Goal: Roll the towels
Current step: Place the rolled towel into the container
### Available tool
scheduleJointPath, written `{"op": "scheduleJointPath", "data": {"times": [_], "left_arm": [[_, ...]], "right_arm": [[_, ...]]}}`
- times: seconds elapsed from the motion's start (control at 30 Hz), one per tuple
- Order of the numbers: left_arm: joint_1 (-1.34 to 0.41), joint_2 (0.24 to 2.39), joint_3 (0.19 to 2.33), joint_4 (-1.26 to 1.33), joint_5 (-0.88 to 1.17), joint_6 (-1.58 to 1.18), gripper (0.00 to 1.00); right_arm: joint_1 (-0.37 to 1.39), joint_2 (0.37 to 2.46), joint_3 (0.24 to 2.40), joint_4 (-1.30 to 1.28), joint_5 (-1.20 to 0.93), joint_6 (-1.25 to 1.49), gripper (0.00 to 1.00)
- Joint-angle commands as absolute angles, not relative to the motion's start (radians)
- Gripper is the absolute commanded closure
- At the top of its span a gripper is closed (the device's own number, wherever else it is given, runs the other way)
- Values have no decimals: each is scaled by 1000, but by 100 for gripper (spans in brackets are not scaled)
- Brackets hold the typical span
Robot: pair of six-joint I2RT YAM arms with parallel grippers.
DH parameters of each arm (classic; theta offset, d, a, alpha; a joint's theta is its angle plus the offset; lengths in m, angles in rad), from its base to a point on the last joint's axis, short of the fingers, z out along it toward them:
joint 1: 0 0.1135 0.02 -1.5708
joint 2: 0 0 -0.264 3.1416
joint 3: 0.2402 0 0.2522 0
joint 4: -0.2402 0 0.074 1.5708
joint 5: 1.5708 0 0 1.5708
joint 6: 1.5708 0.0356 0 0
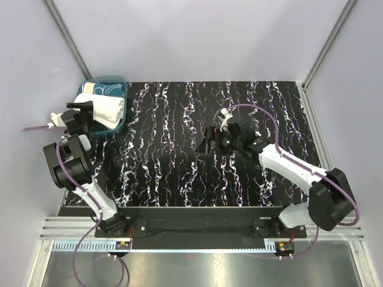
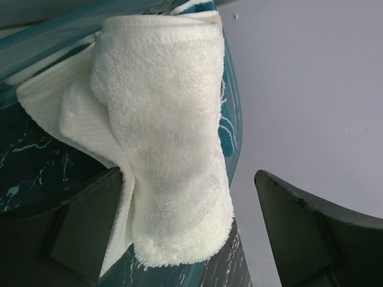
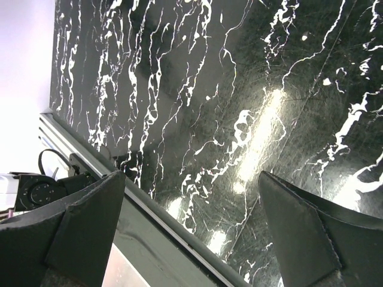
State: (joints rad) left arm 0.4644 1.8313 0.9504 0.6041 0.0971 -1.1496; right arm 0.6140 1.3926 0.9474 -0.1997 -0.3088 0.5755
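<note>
The white terry towel point(image 1: 109, 110), rolled, lies in the teal tub point(image 1: 119, 81) at the far left. In the left wrist view the white towel point(image 2: 167, 137) hangs over the tub's rim point(image 2: 234, 101). The cream towel with the teal pattern point(image 1: 106, 89) lies under and behind it, and a strip of it shows in the left wrist view point(image 2: 227, 129). My left gripper point(image 1: 84, 111) is open around the white roll's end point(image 2: 187, 179), which touches the left finger point(image 2: 90, 227). My right gripper point(image 1: 209, 141) is open and empty over the table's middle point(image 3: 191, 179).
The black marbled tabletop point(image 1: 179, 155) spreads between the arms. The tub stands at its far left corner by the grey side wall point(image 1: 30, 72). A metal rail point(image 3: 155, 209) runs along the table's near edge. A purple cable point(image 1: 263, 113) loops over the right arm.
</note>
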Motion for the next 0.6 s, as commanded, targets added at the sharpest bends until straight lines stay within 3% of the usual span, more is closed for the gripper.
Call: {"op": "scheduleJointPath", "data": {"times": [0.0,0.27,0.4,0.57], "left_arm": [[475,1769,1020,444,110,-1111,4],[472,1612,1008,358,166,-1000,4],[454,1495,960,368,357,-886,1],[399,1283,839,226,325,-714,1]], "right_arm": [[611,1333,934,-213,-287,555,0],[611,1250,945,-273,-223,500,0],[611,1220,960,-281,-225,469,0],[611,1194,979,-278,-293,482,0]]}}
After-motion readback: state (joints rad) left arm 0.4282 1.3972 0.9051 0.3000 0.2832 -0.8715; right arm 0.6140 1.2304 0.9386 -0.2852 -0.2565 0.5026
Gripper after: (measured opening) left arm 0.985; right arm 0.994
